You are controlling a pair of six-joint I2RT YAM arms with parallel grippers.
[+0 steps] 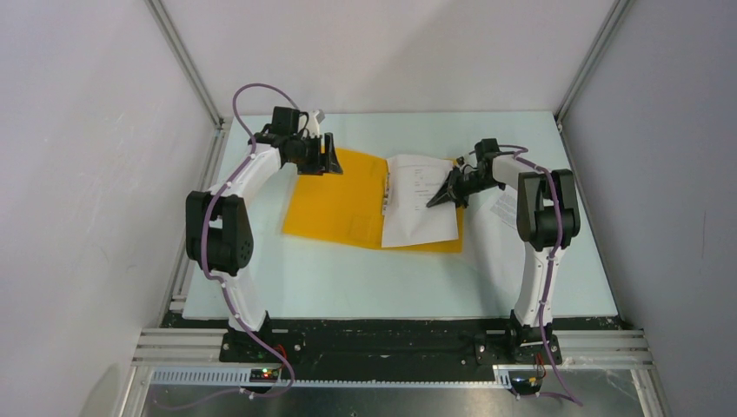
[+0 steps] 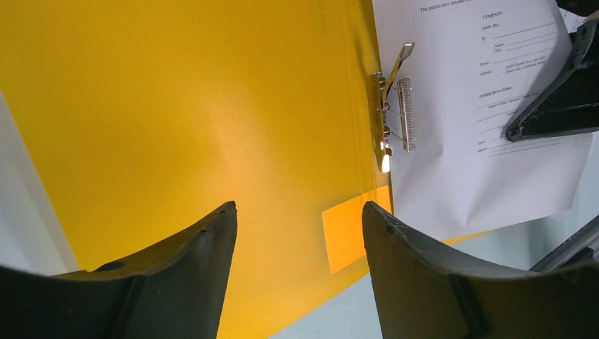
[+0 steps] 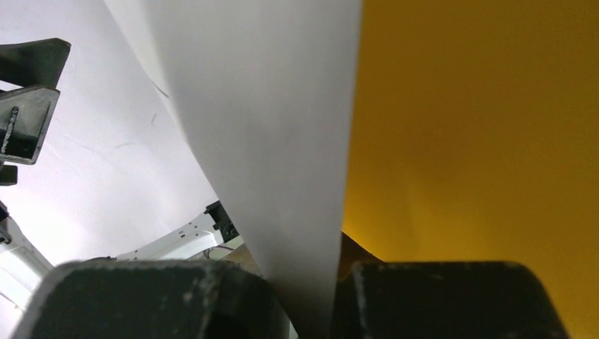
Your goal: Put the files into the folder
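Top external view: a flat orange-yellow card folder [image 1: 330,208] lies opened on the pale tabletop [image 1: 348,278], between the two arms.
Files: a thin white printed paper sheet [image 1: 415,217] lies on the folder's right half. Its left edge is just beside the fold. Its near edge reaches almost to the folder's near edge.
Second sheet: another white printed sheet [image 1: 504,207] lies on the tabletop to the right of the folder, partly hidden by the right arm.
Fastener: a slim silver metal clip [image 2: 395,106] runs along the fold, at the left edge of the sheet.
Left pincer [image 1: 323,155]: at the far left corner of the folder. In the left wrist view its dark jaws stand wide apart over the bare left flap with nothing between them. They do not touch the card.
Right pincer [image 1: 439,198]: at the right edge of the sheet on the folder, pointing left. In the right wrist view the jaws are closed to a narrow gap, and the white sheet passes up through that gap, gripped at its edge and curving upward.
Right wrist view, background: orange-yellow card fills the right side behind the sheet.
Patch: a small rectangular paler orange patch [image 2: 350,236] sits at the fold near the folder's near edge.
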